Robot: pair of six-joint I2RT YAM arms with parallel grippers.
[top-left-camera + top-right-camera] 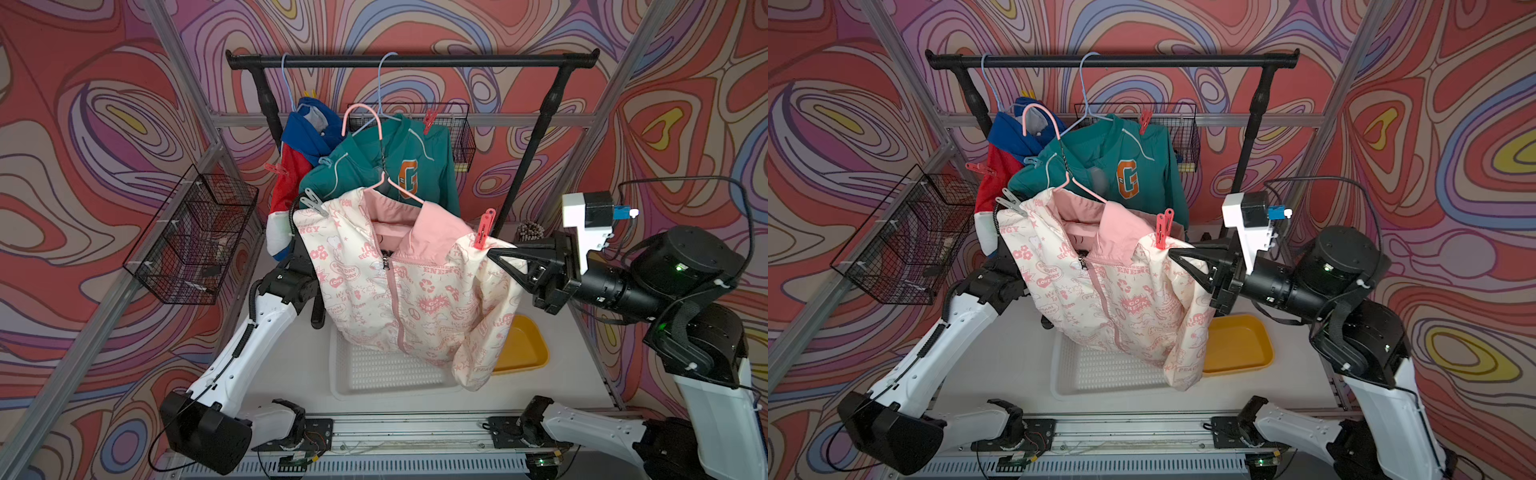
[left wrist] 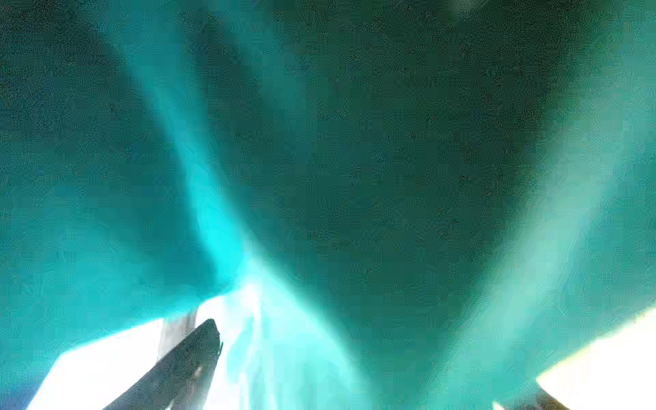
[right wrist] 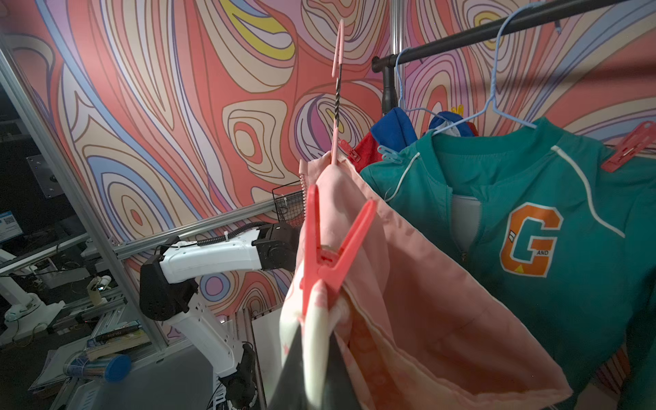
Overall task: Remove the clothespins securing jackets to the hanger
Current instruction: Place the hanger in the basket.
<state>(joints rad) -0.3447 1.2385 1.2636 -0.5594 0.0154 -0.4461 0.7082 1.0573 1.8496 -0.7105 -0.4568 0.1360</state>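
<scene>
My right gripper [image 1: 492,251] [image 3: 316,332] is shut on the cream shoulder of the pink-and-cream jacket [image 1: 399,282], just under a red clothespin [image 1: 484,229] [image 3: 330,248]. A grey clothespin [image 1: 311,201] clips its other shoulder. Its pink hanger [image 1: 361,118] has its hook hanging free below the rail. The teal jacket [image 1: 415,166] behind carries a red clothespin [image 1: 429,120] and a light blue one [image 1: 326,162]. The blue-red jacket [image 1: 299,137] has a red clothespin [image 1: 276,169] and a yellow one [image 1: 306,92]. My left gripper [image 2: 376,358], hidden behind the jackets in both top views, stands open against teal cloth.
A black rail [image 1: 415,61] carries two blue hangers. Wire baskets hang at the left [image 1: 191,237] and behind the jackets [image 1: 461,137]. Under the pink jacket lie a white perforated tray [image 1: 374,374] and a yellow bin [image 1: 523,349].
</scene>
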